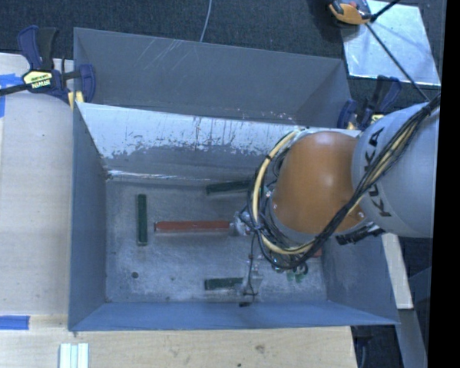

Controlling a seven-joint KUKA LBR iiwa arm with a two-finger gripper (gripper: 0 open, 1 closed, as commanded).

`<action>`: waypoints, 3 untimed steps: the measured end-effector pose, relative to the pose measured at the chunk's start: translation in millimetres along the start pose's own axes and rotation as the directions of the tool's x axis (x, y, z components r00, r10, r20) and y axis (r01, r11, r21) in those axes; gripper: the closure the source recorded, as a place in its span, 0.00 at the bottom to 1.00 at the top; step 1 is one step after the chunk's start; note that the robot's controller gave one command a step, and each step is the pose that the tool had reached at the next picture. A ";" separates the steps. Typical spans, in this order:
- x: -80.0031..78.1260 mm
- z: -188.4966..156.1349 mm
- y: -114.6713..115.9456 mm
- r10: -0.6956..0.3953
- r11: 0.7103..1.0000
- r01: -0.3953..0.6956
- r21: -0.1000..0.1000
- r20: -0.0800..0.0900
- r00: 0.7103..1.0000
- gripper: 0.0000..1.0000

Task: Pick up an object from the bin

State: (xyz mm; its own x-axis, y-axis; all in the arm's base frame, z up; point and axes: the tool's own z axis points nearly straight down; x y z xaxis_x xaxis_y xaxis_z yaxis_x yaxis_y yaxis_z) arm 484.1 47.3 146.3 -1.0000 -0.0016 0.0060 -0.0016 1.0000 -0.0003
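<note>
My gripper (pixel 247 293) reaches down below the orange dome to the bin floor near the front wall, right of the middle. A small dark green flat block (pixel 223 284) lies directly to its left, touching or almost touching it. A long reddish-brown bar (pixel 191 226) lies flat across the floor's middle, and its right end runs under the wrist. A dark rod (pixel 230 188) lies further back, its right end hidden by the dome.
A green stick (pixel 141 218) lies lengthwise on the left of the floor, well away from the gripper. The arm and its cables cover the bin's right side. The front wall rises just in front of the gripper's tip.
</note>
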 end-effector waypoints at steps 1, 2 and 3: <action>-2.0 -4.0 -0.1 0.002 1.000 -0.002 -0.001 0.008 1.000 0.00; -1.9 78.3 1.3 0.048 0.999 -0.048 -0.001 0.007 0.999 0.00; -0.6 76.0 6.0 0.105 0.994 -0.105 -0.002 0.009 0.994 0.00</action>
State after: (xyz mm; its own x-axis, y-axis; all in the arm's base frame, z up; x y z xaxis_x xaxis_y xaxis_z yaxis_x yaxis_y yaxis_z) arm 484.2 53.3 70.3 -0.9946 0.1036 -0.0034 0.1036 0.9946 0.0007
